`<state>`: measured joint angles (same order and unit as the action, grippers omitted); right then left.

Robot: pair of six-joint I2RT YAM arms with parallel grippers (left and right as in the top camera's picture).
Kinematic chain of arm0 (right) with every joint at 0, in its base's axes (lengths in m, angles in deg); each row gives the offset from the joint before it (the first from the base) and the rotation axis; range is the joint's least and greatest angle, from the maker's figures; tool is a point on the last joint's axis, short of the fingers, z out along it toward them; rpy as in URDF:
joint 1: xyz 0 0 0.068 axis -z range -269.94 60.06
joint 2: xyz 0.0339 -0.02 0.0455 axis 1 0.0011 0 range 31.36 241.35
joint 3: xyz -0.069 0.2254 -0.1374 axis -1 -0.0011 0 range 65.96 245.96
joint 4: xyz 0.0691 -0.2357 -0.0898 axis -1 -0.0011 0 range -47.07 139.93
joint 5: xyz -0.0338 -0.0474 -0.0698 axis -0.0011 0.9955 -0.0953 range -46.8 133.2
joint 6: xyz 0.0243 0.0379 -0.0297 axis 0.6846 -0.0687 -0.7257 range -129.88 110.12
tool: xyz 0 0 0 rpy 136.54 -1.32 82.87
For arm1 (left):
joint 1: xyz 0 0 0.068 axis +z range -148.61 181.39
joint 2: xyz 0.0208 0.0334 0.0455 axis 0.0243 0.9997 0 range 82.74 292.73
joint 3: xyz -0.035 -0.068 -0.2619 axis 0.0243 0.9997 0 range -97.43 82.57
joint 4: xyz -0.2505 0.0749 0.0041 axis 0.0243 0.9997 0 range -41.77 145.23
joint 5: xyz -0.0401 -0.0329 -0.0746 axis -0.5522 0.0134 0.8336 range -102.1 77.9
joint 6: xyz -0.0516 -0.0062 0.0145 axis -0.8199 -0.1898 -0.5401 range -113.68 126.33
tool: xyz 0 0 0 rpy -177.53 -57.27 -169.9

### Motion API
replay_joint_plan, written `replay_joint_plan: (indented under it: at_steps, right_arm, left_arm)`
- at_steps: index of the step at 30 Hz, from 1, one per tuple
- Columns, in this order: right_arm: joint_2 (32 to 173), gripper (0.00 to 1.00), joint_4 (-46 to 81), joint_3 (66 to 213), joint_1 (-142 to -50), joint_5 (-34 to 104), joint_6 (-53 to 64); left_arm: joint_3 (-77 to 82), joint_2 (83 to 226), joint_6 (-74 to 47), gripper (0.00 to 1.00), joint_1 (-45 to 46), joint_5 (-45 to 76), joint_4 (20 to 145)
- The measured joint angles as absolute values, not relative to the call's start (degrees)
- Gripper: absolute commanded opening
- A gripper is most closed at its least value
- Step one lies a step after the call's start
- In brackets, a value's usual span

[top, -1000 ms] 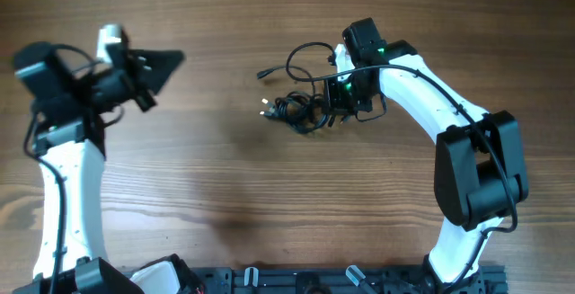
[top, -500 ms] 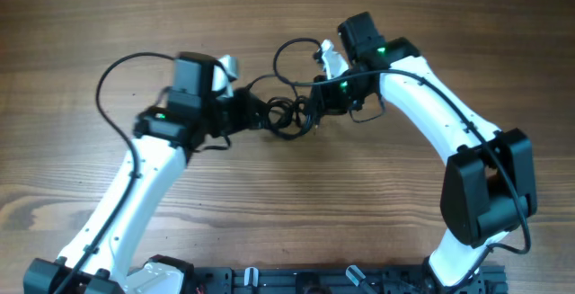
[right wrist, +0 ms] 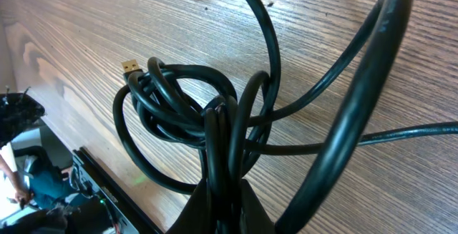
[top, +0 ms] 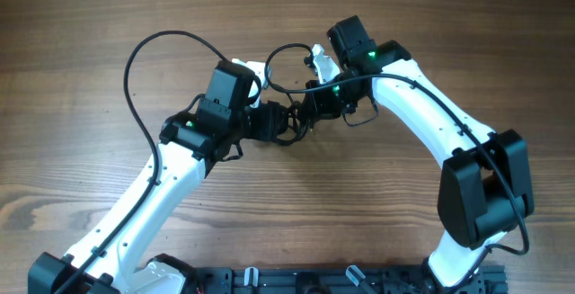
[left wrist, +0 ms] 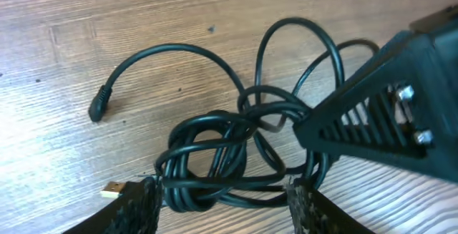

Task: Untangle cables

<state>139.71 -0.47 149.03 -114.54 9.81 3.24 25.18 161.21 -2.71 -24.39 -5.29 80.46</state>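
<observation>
While right pincer [top: 311, 101] clamps the cables [left wrist: 252, 110], the left pincer [left wrist: 223, 197] straddles them.

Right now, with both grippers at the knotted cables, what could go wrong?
The left gripper stands open over several strands of the cables; closing may clamp the knot and tighten it. The right gripper pinches several strands together, so pulling may drag the whole bundle. The close grippers could collide.
</observation>
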Motion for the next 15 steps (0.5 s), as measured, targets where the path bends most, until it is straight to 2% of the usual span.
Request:
replay_joint_plan:
  at_steps: [9, 10, 12, 13, 15]
  right_arm:
    - [139.7, 0.05, -0.5, 149.0, -114.5, 9.8, 3.2]
    - [139.7, 0.05, -0.5, 149.0, -114.5, 9.8, 3.2]
    - [139.7, 0.05, -0.5, 149.0, -114.5, 9.8, 3.0]
    - [139.7, 0.05, -0.5, 149.0, -114.5, 9.8, 2.8]
    - [139.7, 0.05, -0.5, 149.0, -114.5, 9.8, 2.6]
  left_arm:
    - [26.1, 161.2, 12.8, 0.61, -24.4, -3.0, 82.8]
    - [26.2, 161.2, 13.7, 0.67, -24.4, -3.0, 82.8]
    - [26.4, 161.3, 15.1, 0.90, -24.4, -2.9, 82.7]
    - [26.7, 161.4, 15.3, 0.96, -24.4, -2.9, 82.6]
    - [27.4, 162.5, 15.8, 0.98, -24.4, -3.2, 82.5]
